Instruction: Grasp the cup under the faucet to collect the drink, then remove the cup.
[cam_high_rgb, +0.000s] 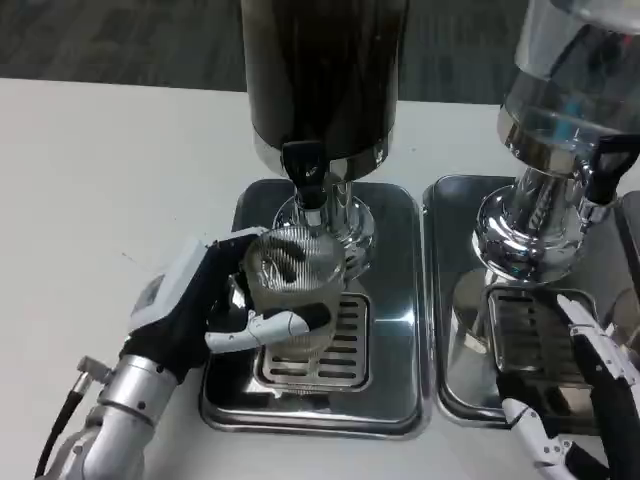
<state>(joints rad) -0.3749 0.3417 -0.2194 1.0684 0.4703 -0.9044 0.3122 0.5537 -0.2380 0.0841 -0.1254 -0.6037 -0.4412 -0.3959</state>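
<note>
1. The left hand (205, 300) has the cup (290, 290) wrapped up: thumb across the front, other fingers round the left side, so it's properly gripped.
2. The cup is a clear ribbed one, standing upright over the grate (335, 345) of the left tray (400, 300), right below the black faucet (305, 170).
3. That faucet sticks out of the dark dispenser (320, 70), whose chrome base (345, 225) sits just behind the cup. Pretty tight back there, the cup's rim is close to the base.
4. Can't tell if there's any drink in the cup, too much glare and ribbing.
5. The second dispenser (575, 70) is off to the right, a clear one on its own chrome foot, with its own black tap (600, 170) and its own tray (450, 300) beside the first.
6. The right hand (590, 400) is low over that right tray, fingers spread apart and holding nothing.
7. Everything sits on the white table (110, 180); the two trays are just beside each other.
</note>
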